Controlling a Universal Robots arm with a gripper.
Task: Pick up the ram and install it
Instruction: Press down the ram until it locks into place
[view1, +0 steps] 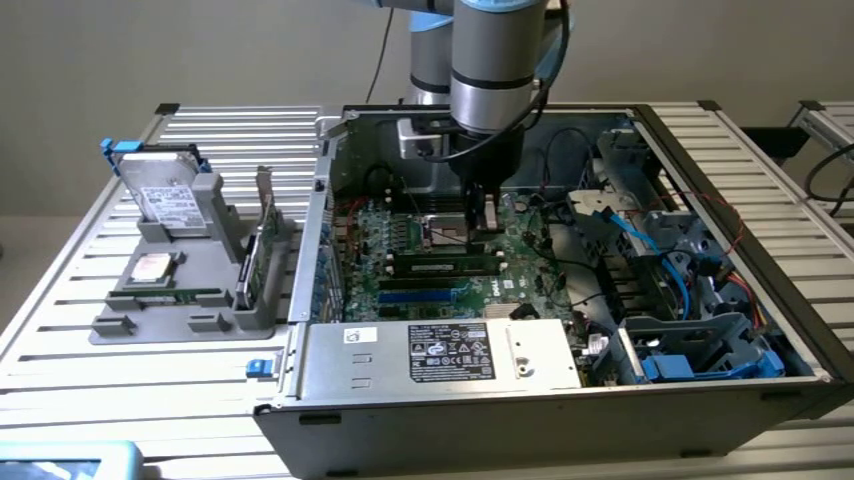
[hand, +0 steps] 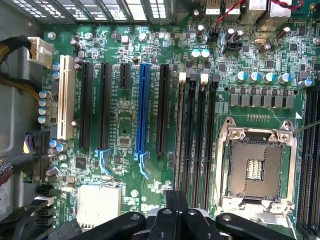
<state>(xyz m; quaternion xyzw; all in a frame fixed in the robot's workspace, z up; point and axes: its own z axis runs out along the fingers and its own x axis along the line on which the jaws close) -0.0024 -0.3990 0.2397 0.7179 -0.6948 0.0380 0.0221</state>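
Hovering above motherboard (view1: 400, 240) beside CPU socket (hand: 255, 167); jaws pressed together

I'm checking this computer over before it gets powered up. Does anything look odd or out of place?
The processor socket on the motherboard sits bare, with no chip or cooler on it. Nothing else looks broken, loose or askew.

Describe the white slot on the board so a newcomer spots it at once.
Inside the open computer case, find the green motherboard. It carries a row of long parallel expansion slots; the white slot is the end one, farthest from the CPU socket. Every other slot in the row is black or blue.
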